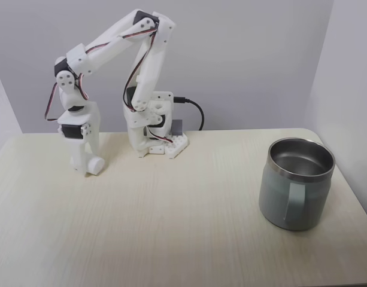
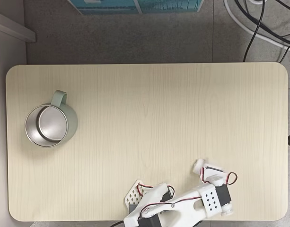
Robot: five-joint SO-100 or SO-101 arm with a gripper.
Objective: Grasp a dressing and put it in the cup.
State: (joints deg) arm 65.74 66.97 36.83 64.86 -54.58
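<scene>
1. One relation decides the coming move: the cup (image 1: pixel 273 200) stands well apart from the gripper (image 1: pixel 87 168). In the fixed view from the front it is far to the right and nearer the camera. In the fixed view from above, the cup (image 2: pixel 74 124) sits at the left of the table (image 2: pixel 159 104) and the gripper (image 2: pixel 202 170) is low on the right.
2. One small white round shape at the fingertips looks like the dressing (image 1: pixel 97 165). It rests on or just above the tabletop, and from above it shows as a round end (image 2: pixel 198 165) at the gripper's tip.
3. You cannot tell how the fingers stand. White roll against white plastic hides whether they are clamped on the dressing or only beside it, so check the grip before you lift.
4. The roll's long axis seems to lie level, roughly along the table, though it is too small to be sure.
5. The cup stands upright with its mouth open and its steel inside bare. Its handle points toward the front camera, away from the arm's base. My judgement is that you will need a lift, then a long sweep across to its rim.
</scene>
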